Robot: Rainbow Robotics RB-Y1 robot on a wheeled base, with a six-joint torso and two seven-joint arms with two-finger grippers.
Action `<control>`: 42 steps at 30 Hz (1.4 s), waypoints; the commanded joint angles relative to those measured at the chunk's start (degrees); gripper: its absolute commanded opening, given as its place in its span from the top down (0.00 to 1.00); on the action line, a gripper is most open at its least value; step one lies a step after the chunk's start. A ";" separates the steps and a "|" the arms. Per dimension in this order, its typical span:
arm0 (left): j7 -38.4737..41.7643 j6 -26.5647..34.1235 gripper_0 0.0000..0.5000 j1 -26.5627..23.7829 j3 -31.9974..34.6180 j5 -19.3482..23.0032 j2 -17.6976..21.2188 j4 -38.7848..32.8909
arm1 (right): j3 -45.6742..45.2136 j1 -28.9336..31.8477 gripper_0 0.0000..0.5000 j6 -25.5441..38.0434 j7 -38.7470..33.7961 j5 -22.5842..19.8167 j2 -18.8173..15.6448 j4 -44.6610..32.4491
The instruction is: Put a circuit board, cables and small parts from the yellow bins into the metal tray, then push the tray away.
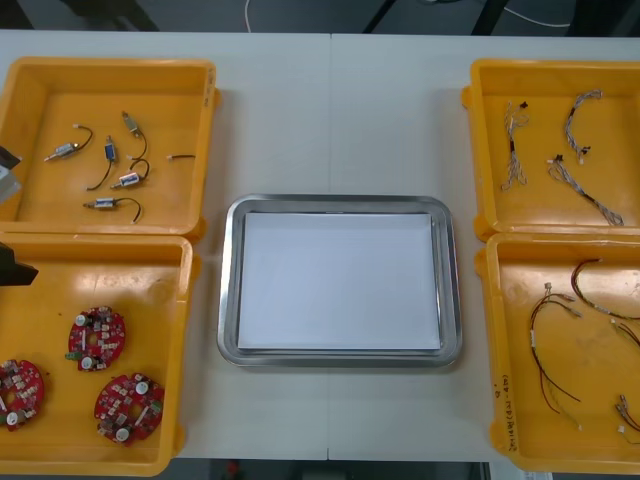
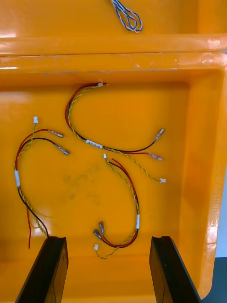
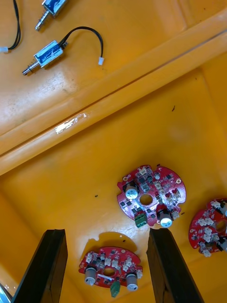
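Tray bare, both grippers hanging over their bins

The tray (image 1: 228, 300) sits mid-frame in the front view, with a shiny metal rim, a flat white inside and nothing in it yet. The left gripper (image 3: 106, 233) hovers in the lower-left bin (image 1: 185, 340), fingers spread wide, with a round red board (image 3: 101, 265) lying under the gap. The right gripper (image 2: 108, 239) is spread too, over thin red-and-yellow cables (image 2: 137, 215) in the lower-right bin (image 1: 490, 340). My worry: the board lies tilted on slick plastic and it's knobbly on top, so the fingers could skid off. The cables are loopy and close together, so one pinch might drag a neighbour along.
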 commanded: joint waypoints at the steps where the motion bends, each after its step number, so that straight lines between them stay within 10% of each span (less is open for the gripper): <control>1: -13.50 -4.57 0.00 4.87 -1.96 2.09 4.73 -1.35 | -1.53 4.19 0.00 -2.30 1.62 -0.80 -0.79 -1.10; 42: -48.04 -35.16 0.00 22.89 -10.05 5.86 20.37 0.41 | 11.04 9.20 0.00 -16.54 11.91 -0.54 -0.79 14.63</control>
